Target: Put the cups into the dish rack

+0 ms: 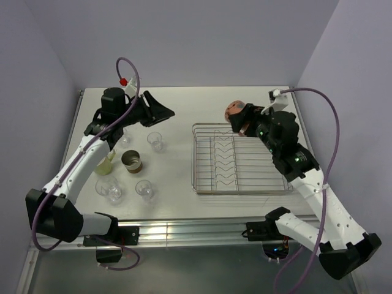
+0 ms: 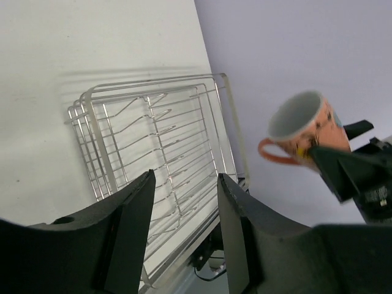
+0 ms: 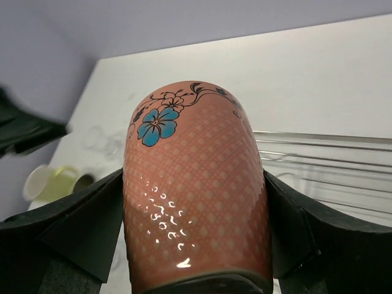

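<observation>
While my right end effector [image 1: 248,121] is clamped on the pink-terracotta mug [image 3: 193,184], one finger presses each side of the mug's wall, and the blue flower print faces the right wrist camera. The mug hangs in the air, clear of the wires, and in the top view it sits at the far rim of the chrome wire dish rack [image 1: 194,159]. From the left wrist view its white mouth is turned toward my left arm and its handle points to the side. The dish rack stands on the right half of the bench [image 1: 184,104], and its central row of zigzag dividers holds no cup. My left end effector [image 2: 185,184] is raised above the far left part of the bench with its fingers apart, gripping nothing and aimed toward the rack. The other cups stand on the left half of the bench, well apart from the rack. The brown metallic cup [image 1: 131,162] is just beside the pale yellow-green mug [image 1: 108,164]. One clear glass tumbler [image 1: 155,141] stands farther back. Two more tumblers [image 1: 145,188] are nearer my bases. My left arm partly hides another glass.
</observation>
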Available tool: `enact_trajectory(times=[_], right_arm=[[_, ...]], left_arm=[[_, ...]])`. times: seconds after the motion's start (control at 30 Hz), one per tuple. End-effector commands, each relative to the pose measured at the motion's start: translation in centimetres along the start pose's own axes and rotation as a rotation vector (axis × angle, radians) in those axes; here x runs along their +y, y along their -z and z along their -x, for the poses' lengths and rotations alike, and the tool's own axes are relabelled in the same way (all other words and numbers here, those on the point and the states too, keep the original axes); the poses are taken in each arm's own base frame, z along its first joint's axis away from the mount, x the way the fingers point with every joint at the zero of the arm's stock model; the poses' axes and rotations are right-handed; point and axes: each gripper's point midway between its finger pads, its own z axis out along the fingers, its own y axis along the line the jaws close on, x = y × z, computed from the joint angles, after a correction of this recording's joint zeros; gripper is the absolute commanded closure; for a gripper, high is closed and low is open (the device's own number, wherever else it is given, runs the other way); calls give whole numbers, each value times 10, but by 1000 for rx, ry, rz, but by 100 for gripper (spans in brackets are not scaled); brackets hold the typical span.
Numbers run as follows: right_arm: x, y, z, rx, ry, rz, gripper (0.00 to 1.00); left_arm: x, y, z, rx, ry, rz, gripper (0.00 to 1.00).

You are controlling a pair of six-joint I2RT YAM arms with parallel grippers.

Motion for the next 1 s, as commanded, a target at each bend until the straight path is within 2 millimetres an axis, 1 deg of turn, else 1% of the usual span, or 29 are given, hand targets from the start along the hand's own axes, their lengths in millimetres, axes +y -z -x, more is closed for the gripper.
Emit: enact_trajectory(times=[0.0,0.03,0.07,0.1,0.13,0.17,0.2,0.27,0.3,0.37,0.47,0.57,0.63,0.67,0.77,0.97], right_arm=[[-35,-1,32,-40,7,-131,100],[-45,-2,28,-12,8,-165,100],[-59,-3,27,0,12,-213,100],[-70,-10,20,34,11,-253,100],[-79,-10,15,68,19,-293,100],[-88,-12,13,87,20,-324,100],[-97,-16,4,135,24,-355,100],[-112,-20,-4,176,35,-410,100],[-121,-23,-13,223,40,-442,100],[-133,-29,-22,263,54,-482,100],[-142,-33,-32,315,69,-513,100],[-155,-43,-52,403,79,-547,100],[-159,-45,-59,424,79,-565,100],[-163,-48,-66,446,82,-576,100],[-171,-54,-78,486,85,-592,100],[-184,-64,-95,539,93,-629,100]], left_arm=[[-9,23,11,-48,-127,45,49],[-12,27,12,-56,-139,46,48],[-11,28,13,-59,-152,54,48],[-11,31,13,-59,-160,55,48],[-11,33,12,-58,-169,61,48],[-11,35,11,-56,-176,62,48],[-11,36,10,-52,-180,62,48],[-10,39,8,-44,-191,69,48],[-10,40,7,-43,-196,70,48],[-11,44,6,-43,-213,74,48],[-9,49,5,-47,-231,86,47],[-8,51,4,-46,-241,89,47],[-7,51,3,-42,-243,88,47],[-5,51,2,-39,-241,90,47],[0,51,0,-36,-246,103,46],[10,50,-1,-26,-243,120,47]])
